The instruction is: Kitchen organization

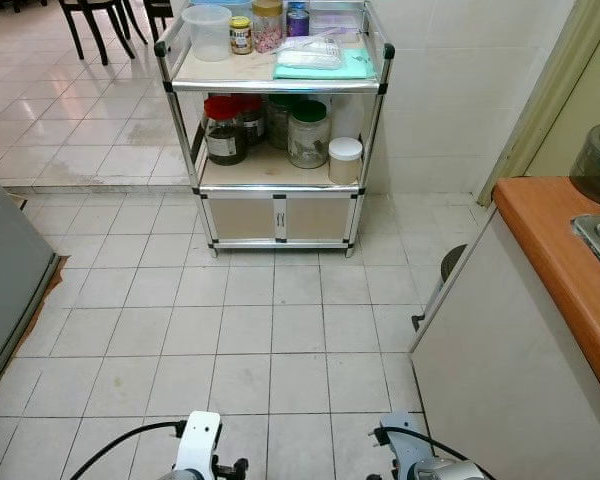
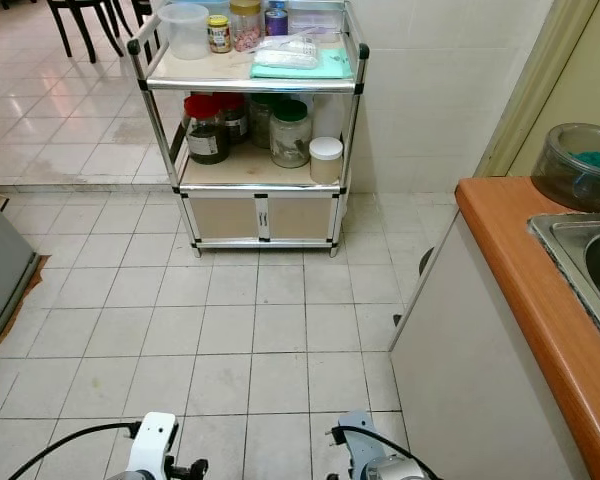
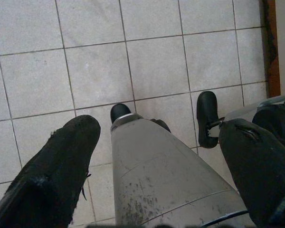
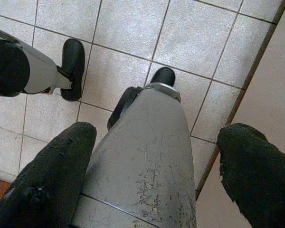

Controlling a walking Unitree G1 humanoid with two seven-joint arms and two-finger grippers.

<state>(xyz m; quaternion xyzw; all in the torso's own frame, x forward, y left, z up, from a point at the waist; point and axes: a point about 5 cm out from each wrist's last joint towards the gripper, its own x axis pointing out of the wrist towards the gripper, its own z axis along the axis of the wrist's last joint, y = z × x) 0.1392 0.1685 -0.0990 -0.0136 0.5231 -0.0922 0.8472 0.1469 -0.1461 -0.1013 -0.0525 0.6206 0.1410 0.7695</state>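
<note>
A metal shelf cart (image 1: 276, 86) stands against the white tiled wall a few tiles ahead of me. Its top shelf holds a clear plastic tub (image 1: 211, 32), small jars (image 1: 241, 35), a plastic bag (image 1: 310, 52) and a teal cloth (image 1: 325, 68). On the middle shelf are a red-lidded dark jar (image 1: 224, 130), a large glass jar (image 1: 308, 133) and a white-lidded pot (image 1: 344, 160). Both arms hang at my sides. The left gripper (image 3: 159, 130) and the right gripper (image 4: 161, 135) are open over my legs and the floor, holding nothing.
An orange-topped counter (image 2: 540, 290) with a steel sink (image 2: 590, 250) and a glass bowl (image 2: 583, 165) runs along my right. A grey appliance (image 1: 5, 270) stands at my left. Pale tiled floor (image 1: 270, 330) lies between me and the cart. Dark chairs (image 1: 95, 20) stand far left.
</note>
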